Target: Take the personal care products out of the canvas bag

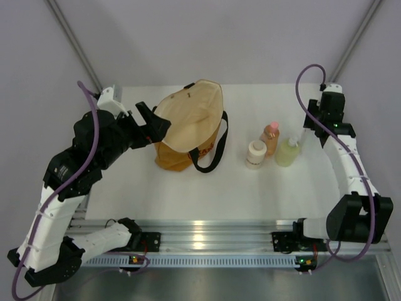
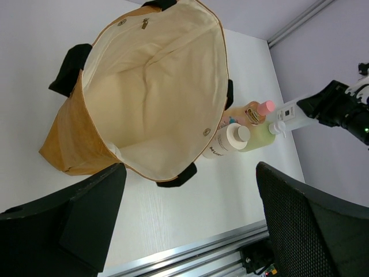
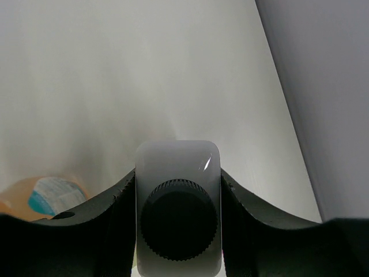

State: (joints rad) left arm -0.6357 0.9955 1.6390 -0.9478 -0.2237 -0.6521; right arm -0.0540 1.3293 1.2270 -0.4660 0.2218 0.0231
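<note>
Your right gripper is pinched on the white bottle, fingers tight against both its sides. It holds it well right of the bag, just beside the yellow-green bottle. The jar and the pink bottle stand together between that one and the bag. Your left gripper sits at the bag's left rim, fingers spread wide, holding nothing, facing its open mouth.
</note>
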